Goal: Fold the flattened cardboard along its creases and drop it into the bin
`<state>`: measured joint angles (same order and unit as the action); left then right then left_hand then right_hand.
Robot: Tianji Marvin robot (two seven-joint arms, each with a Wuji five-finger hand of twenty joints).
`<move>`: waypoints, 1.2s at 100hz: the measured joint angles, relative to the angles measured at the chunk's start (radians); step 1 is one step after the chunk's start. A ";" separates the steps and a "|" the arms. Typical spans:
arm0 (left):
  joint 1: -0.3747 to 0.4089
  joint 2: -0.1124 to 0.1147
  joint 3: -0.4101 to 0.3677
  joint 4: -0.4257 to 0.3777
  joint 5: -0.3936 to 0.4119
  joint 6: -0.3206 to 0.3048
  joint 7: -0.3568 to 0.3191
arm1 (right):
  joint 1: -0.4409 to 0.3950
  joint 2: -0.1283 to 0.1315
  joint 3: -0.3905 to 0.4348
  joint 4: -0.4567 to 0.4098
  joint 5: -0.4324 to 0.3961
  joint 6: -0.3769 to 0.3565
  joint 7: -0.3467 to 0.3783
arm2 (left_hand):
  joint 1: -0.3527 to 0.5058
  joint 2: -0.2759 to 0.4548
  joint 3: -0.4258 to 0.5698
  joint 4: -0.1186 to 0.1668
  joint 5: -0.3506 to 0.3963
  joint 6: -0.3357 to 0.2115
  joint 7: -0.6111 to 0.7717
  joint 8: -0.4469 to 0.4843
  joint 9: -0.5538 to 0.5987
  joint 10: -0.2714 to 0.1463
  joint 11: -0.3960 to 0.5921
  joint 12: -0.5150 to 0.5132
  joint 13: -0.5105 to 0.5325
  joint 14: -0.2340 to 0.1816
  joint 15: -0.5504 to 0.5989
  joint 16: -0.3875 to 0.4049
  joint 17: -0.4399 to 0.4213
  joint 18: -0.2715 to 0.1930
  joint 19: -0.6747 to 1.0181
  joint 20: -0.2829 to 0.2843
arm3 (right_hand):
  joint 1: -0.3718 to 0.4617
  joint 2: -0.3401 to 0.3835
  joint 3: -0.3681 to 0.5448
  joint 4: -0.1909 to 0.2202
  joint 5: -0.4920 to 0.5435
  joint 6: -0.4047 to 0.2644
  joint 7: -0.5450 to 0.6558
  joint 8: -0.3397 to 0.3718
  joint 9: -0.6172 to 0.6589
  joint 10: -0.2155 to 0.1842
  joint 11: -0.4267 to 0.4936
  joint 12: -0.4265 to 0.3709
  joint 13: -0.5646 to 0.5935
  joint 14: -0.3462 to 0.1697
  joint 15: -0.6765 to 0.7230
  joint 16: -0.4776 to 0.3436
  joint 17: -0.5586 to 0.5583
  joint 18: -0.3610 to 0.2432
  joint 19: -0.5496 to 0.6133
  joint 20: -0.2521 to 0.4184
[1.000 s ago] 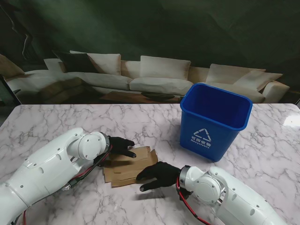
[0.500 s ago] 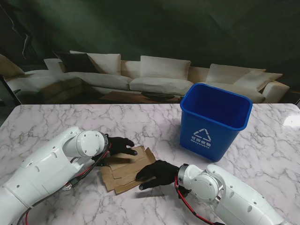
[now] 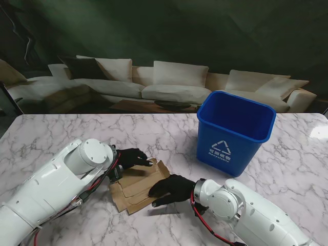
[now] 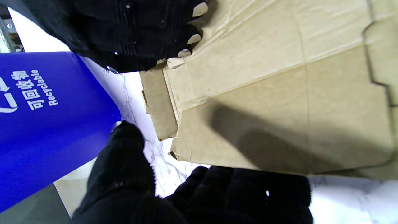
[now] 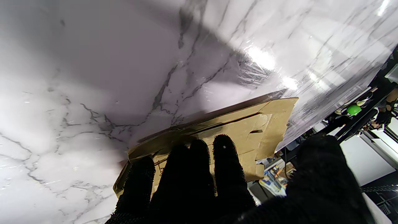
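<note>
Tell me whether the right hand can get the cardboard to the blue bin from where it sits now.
Probably yes. The right hand rests on the cardboard, and bare marble lies between it and the bin, whose top is open. The left hand also presses the sheet.

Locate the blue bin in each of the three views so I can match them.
Stand view: blue bin on the table, to the robot's right, farther from me than the hands.
Left wrist view: its labelled wall fills one side.
Right wrist view: not in it.
Shared landmark: the cardboard.
</note>
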<state>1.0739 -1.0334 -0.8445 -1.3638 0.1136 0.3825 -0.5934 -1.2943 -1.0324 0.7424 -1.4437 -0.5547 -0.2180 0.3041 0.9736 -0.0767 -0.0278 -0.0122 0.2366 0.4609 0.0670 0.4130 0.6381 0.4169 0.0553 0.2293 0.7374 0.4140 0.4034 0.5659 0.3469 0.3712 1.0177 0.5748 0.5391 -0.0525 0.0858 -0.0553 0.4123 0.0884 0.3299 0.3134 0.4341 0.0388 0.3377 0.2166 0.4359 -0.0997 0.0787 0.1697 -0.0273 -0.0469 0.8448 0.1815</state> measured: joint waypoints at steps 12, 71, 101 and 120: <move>0.001 -0.010 -0.005 0.011 -0.020 0.018 0.017 | 0.001 0.000 -0.002 0.002 -0.001 0.000 -0.004 | 0.069 -0.012 -0.008 0.001 0.002 0.025 0.016 0.013 0.087 -0.032 0.059 0.055 0.060 -0.025 -0.019 -0.049 0.045 -0.005 0.000 -0.029 | 0.000 0.000 0.000 0.000 0.000 0.000 0.000 0.000 0.000 -0.004 0.000 0.000 0.000 -0.004 0.000 0.000 0.000 -0.001 0.005 0.000; -0.013 -0.018 0.037 0.053 0.038 -0.087 0.033 | -0.001 -0.007 -0.002 0.017 -0.009 0.001 -0.031 | 0.258 -0.202 0.329 0.019 0.157 -0.120 0.123 0.138 0.226 -0.237 0.119 0.484 0.164 -0.223 0.028 0.060 0.190 -0.181 0.030 -0.068 | 0.000 0.001 0.000 0.000 0.000 0.000 0.000 0.000 -0.009 -0.039 0.001 0.000 -0.004 -0.037 0.001 0.009 -0.002 -0.049 0.030 0.000; 0.100 -0.038 -0.074 -0.021 0.130 -0.133 0.142 | -0.095 -0.024 0.115 -0.007 -0.023 -0.016 -0.059 | 0.258 -0.248 0.376 -0.003 0.253 -0.199 0.202 0.172 0.287 -0.306 0.131 0.510 0.204 -0.237 0.089 0.131 0.220 -0.183 0.068 -0.029 | 0.001 0.002 0.000 0.000 0.001 0.000 0.000 0.000 -0.023 0.030 0.014 0.006 -0.017 0.034 -0.001 -0.002 0.042 0.102 -0.030 -0.031; 0.151 -0.038 -0.147 -0.073 0.168 -0.158 0.154 | -0.188 -0.021 0.202 -0.072 0.018 -0.039 -0.084 | 0.258 -0.257 0.376 -0.009 0.281 -0.232 0.222 0.175 0.312 -0.309 0.142 0.510 0.215 -0.241 0.089 0.126 0.225 -0.183 0.069 -0.028 | 0.001 0.002 0.000 0.000 0.011 0.000 0.019 0.000 -0.008 0.077 0.032 0.014 0.000 0.174 0.014 -0.001 0.097 0.261 0.059 0.006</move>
<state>1.2246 -1.0715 -0.9916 -1.4366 0.2817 0.2246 -0.4392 -1.4827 -1.0530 0.9448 -1.5160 -0.5365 -0.2568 0.2204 1.2312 -0.3334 0.3481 -0.0212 0.5179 0.2294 0.2892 0.5884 0.9504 0.1075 0.1976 0.7395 0.9527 0.1725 0.4926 0.6923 0.5724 0.1883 1.0871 0.5466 0.5401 -0.0510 0.0858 -0.0553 0.4233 0.0888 0.3487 0.3132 0.4256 0.1159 0.3697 0.2310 0.4355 0.0739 0.0929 0.1683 0.0697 0.2138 0.9041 0.1870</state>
